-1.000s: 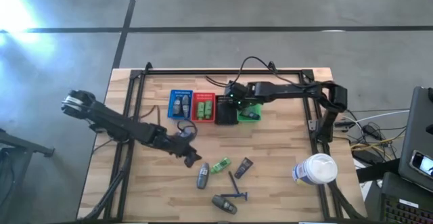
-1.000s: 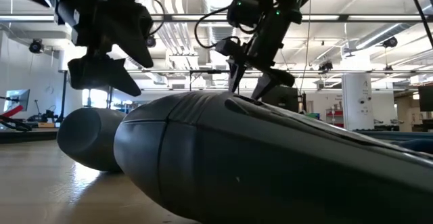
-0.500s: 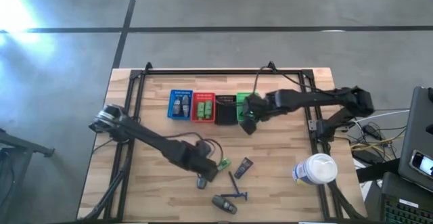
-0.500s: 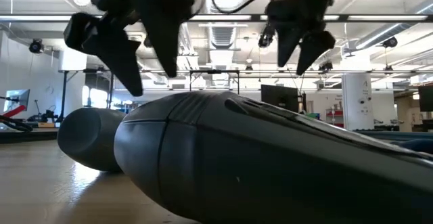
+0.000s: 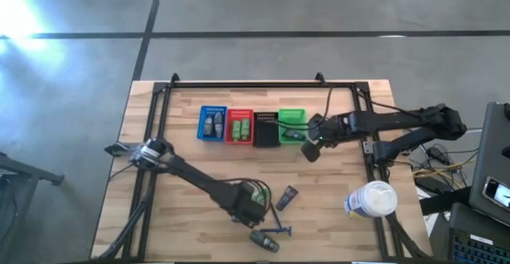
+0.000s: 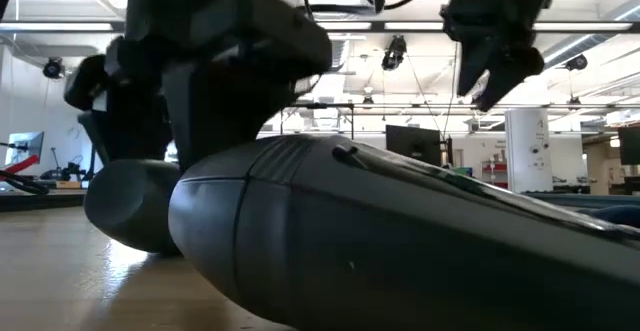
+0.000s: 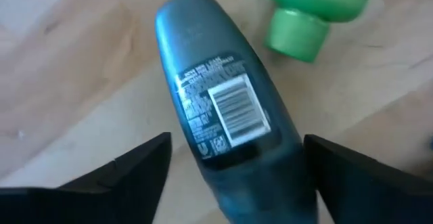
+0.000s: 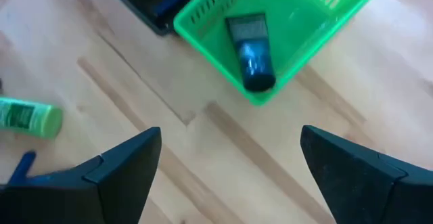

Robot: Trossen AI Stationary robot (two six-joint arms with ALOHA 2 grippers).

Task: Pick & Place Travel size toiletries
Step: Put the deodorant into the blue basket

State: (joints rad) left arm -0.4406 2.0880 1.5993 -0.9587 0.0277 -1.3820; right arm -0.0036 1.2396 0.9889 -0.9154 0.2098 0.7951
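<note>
My left gripper (image 5: pixel 248 209) is open and low over a grey oval mini bottle (image 7: pixel 223 122) that lies flat on the wood. In the left wrist view its fingers (image 7: pixel 135 176) stand on either side of the bottle's lower half. A bright green tube (image 7: pixel 314 7) lies just beyond, also seen in the high view as the green tube (image 5: pixel 260 191). My right gripper (image 5: pixel 311 149) is open and hangs in the air right of the green basket (image 5: pixel 292 119), which holds a black tube (image 8: pixel 250 55). Another black tube (image 5: pixel 287 196), a dark-blue razor (image 5: pixel 276 221) and a second grey bottle (image 5: pixel 263 240) lie on the table.
Four small baskets stand in a row at the far side: blue (image 5: pixel 212 124), red (image 5: pixel 240 126), black (image 5: pixel 265 128) and green. A large white tub (image 5: pixel 372 200) stands near the right edge. In the low view the near grey bottle (image 6: pixel 380 251) fills the foreground.
My left gripper has moved toward the table's near edge, coming down until its fingers straddle the grey bottle. My right gripper has drawn away from the green basket toward the table's right and near side, staying open.
</note>
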